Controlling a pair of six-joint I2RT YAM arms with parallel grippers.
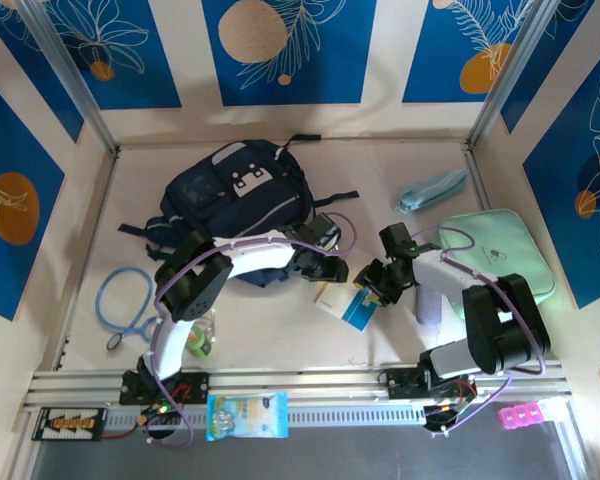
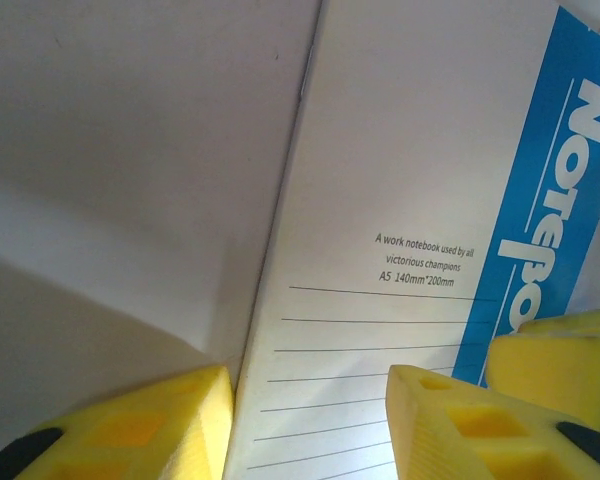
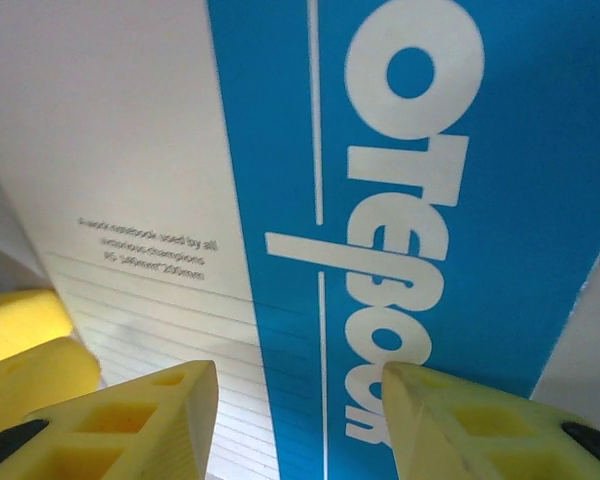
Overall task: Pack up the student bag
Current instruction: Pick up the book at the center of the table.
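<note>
The student bag is a navy backpack with a grey-white patch, lying at the back centre of the table. In front of it a white notebook with a blue band lies flat. My left gripper hovers close over the notebook's white lined part, open, its left finger at the cover's edge. My right gripper stands open over the blue band, nothing between its fingers. The two grippers almost touch; a right finger shows in the left wrist view.
A mint-green zip case lies right, under the right arm. A pale blue pouch sits at back right. A blue stethoscope lies left, a green item by the left base, a snack packet on the front rail.
</note>
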